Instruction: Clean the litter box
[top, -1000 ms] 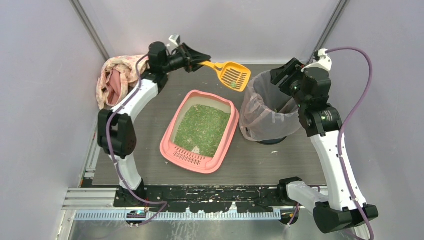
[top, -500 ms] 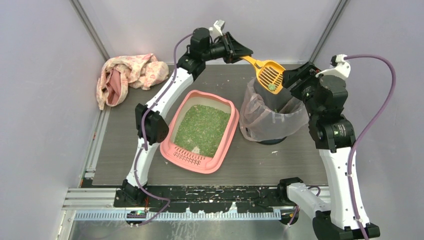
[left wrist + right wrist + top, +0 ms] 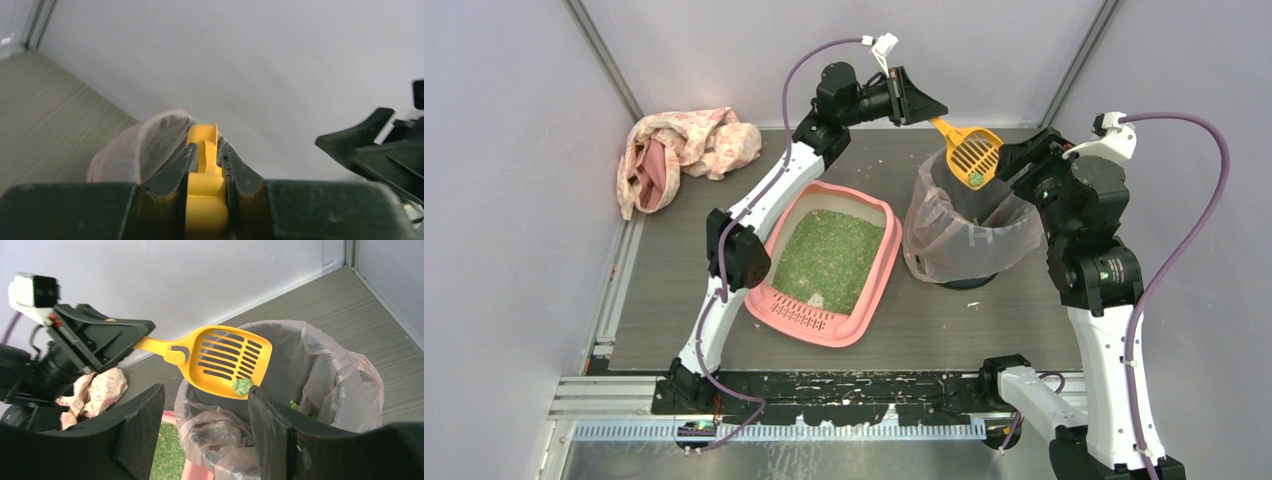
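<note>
Left jaws: the left gripper (image 3: 927, 110) is clamped tight on the handle of the yellow scoop (image 3: 972, 158); in the left wrist view both fingers (image 3: 172, 172) press flat against the yellow handle, with no gap showing.
Right jaws: the right gripper (image 3: 1016, 160) is spread wide and has hold of nothing; in the right wrist view its two black fingers (image 3: 272, 425) stand well apart, with the bin's mouth between them.
Scoop: slotted, tilted with its front edge down, and held over the far rim of the bin (image 3: 969, 240).
Clump: one small green clump (image 3: 242, 386) sits at the low front lip of the scoop, above the bin's opening.
Bin: dark and round, lined with a translucent pinkish bag (image 3: 345, 385) folded over the rim; a few green bits lie inside.
Litter box: the pink tray (image 3: 879, 290) rests flat on the table (image 3: 984, 320), just left of the bin, set at an angle with its slotted lip toward the arm bases.
Contents: green granules (image 3: 829, 255) cover the tray floor; a pale lump (image 3: 817, 299) lies near the slotted end.
Cloth: a crumpled pink patterned cloth (image 3: 679, 150) lies in the far left corner, well apart from the tray.
Left arm: stretched long across the table, passing over the tray's left side.
</note>
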Available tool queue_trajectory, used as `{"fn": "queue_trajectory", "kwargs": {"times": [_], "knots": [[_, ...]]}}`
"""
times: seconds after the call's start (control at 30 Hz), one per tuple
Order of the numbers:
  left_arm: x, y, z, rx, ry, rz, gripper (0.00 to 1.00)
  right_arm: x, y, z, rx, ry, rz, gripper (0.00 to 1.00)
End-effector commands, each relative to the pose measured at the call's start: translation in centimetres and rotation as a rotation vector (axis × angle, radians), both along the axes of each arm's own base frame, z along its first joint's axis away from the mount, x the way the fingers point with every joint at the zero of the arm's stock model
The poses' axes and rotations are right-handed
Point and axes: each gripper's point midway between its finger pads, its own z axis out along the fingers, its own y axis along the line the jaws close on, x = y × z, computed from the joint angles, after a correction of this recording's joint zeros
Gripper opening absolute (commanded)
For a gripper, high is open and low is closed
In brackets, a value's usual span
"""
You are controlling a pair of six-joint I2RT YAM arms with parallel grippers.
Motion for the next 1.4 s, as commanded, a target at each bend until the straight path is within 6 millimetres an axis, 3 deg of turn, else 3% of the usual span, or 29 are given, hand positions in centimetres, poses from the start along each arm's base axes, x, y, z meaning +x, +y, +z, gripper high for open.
{"fn": "queue_trajectory", "kwargs": {"times": [0.0,0.1,0.2,0.3,0.37,0.43,0.53,0.67,0.77,0.87,0.97,1.1,1.17,1.27,1.37], "knots": [[-4.6,0.6,8.3,-0.113,-0.407,-0.075,0.0,-0.1,-0.8,0.9,-0.043,-0.022,-0.026,0.67],[-5.9,0.9,8.7,-0.087,-0.508,-0.116,0.0,-0.2,-0.7,0.6,-0.066,-0.003,-0.022,0.67],[-6.7,0.8,7.5,-0.024,-0.557,-0.148,0.0,-0.2,-0.6,0.4,-0.089,0.017,-0.013,0.67],[-6.6,0.9,6.1,0.037,-0.601,-0.132,0.0,-0.4,-0.7,0.1,-0.102,0.038,-0.009,0.67],[-6.6,1.2,6.4,0.018,-0.576,-0.129,0.0,-0.5,-0.5,0.1,-0.099,0.043,0.001,0.67],[-6.8,2.1,8.1,-0.046,-0.541,-0.127,0.0,-0.5,-0.1,0.5,-0.09,0.034,0.023,0.67],[-6.8,5.0,12.4,-0.172,-0.533,-0.087,0.0,0.0,1.3,1.6,-0.081,0.013,0.099,0.67],[-6.1,10.7,17.9,-0.298,-0.557,0.006,0.0,0.7,3.3,1.9,-0.053,0.003,0.196,0.67],[-4.0,15.6,19.5,-0.35,-0.501,0.094,0.0,1.1,4.7,1.3,-0.045,0.019,0.271,0.69],[-1.6,18.7,16.4,-0.241,-0.391,0.174,0.0,1.8,6.0,0.8,-0.052,0.048,0.338,0.71],[-1.0,20.9,11.4,-0.027,-0.318,0.245,0.0,2.3,7.2,0.5,-0.072,0.072,0.385,0.72],[-2.8,23.1,3.8,0.261,-0.198,0.297,0.0,3.1,8.2,0.2,-0.091,0.091,0.408,0.73],[-4.0,24.1,1.0,0.332,-0.143,0.311,0.0,3.8,8.4,0.2,-0.092,0.097,0.408,0.73],[-5.8,25.0,-2.2,0.39,-0.058,0.319,0.0,5.5,8.3,0.0,-0.078,0.106,0.373,0.73],[-7.4,25.7,-3.8,0.396,0.002,0.344,0.0,7.6,8.1,-0.5,0.002,0.106,0.308,0.73]]}}
